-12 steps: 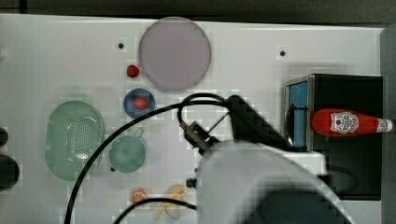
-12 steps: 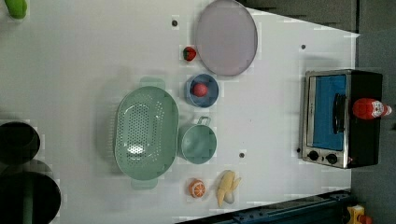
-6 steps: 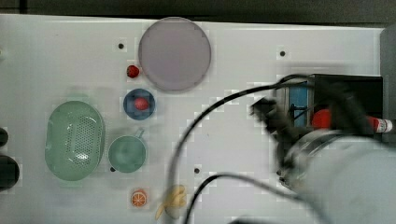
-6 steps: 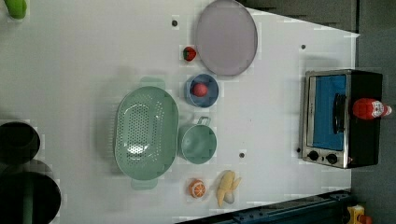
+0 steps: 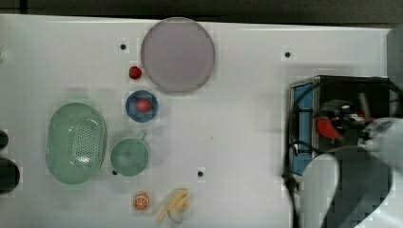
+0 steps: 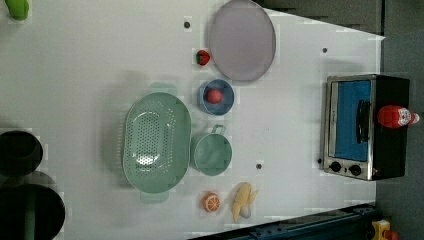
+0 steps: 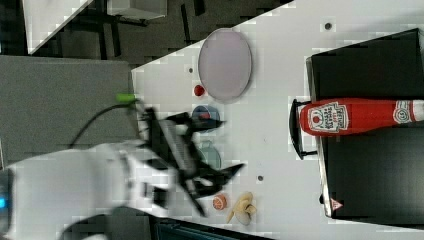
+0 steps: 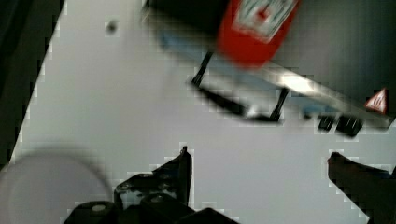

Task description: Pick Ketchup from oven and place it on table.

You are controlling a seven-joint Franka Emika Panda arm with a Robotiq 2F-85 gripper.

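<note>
Wide-open gripper (image 8: 257, 163) nears the ketchup (image 7: 357, 116) lying atop the oven (image 6: 367, 127), probably lining up a grasp.

A red ketchup bottle (image 7: 350, 116) with a white label lies on the black oven (image 6: 390, 150), whose door is blue. The tabletop (image 6: 100, 60) is white; the colander (image 6: 156, 141) is pale green with dotted holes.

Bright, even light; blurred arm
</note>
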